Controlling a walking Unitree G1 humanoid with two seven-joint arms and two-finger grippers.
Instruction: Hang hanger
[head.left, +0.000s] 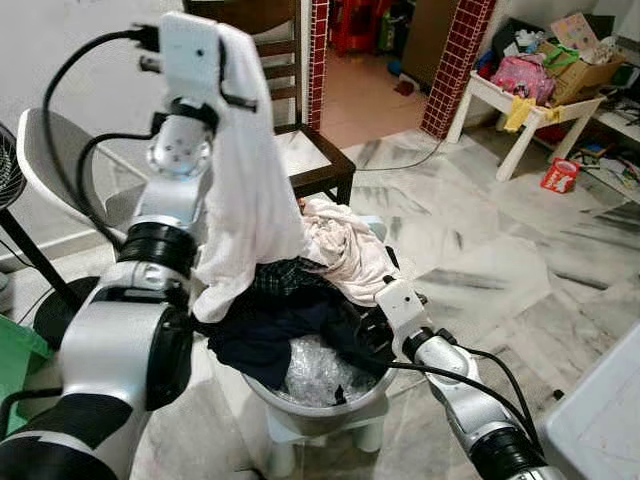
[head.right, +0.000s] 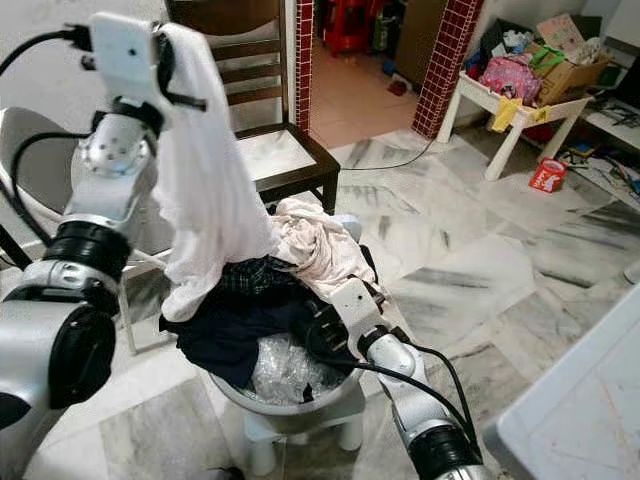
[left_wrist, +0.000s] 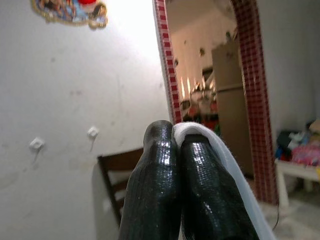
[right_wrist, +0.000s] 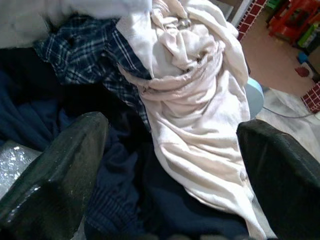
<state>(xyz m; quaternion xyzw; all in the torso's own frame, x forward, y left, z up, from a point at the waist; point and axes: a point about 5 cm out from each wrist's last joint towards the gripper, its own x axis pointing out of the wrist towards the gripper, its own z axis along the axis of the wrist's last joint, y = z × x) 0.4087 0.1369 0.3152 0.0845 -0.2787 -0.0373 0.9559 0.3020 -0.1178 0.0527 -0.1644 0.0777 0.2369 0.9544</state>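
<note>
My left gripper (left_wrist: 176, 134) is raised high at the left, shut on the top fold of a white garment (head.left: 245, 190). The garment hangs down from it to the heap of laundry. The heap fills a metal basin (head.left: 322, 412) on a small white stool. In it lie a cream garment (head.left: 340, 245), a dark plaid cloth (right_wrist: 85, 47), navy cloth (head.left: 258, 338) and crinkled clear plastic (head.left: 318, 375). My right gripper (right_wrist: 172, 131) is low at the basin's right side, open, its fingers spread over the cream and navy cloth and holding nothing.
A dark wooden chair (head.left: 305, 150) stands just behind the basin, and a grey round chair (head.left: 45, 160) at the far left. A white table (head.left: 525, 110) heaped with clutter is at the back right. A white surface (head.left: 600, 420) juts in at the bottom right. The floor is marble tile.
</note>
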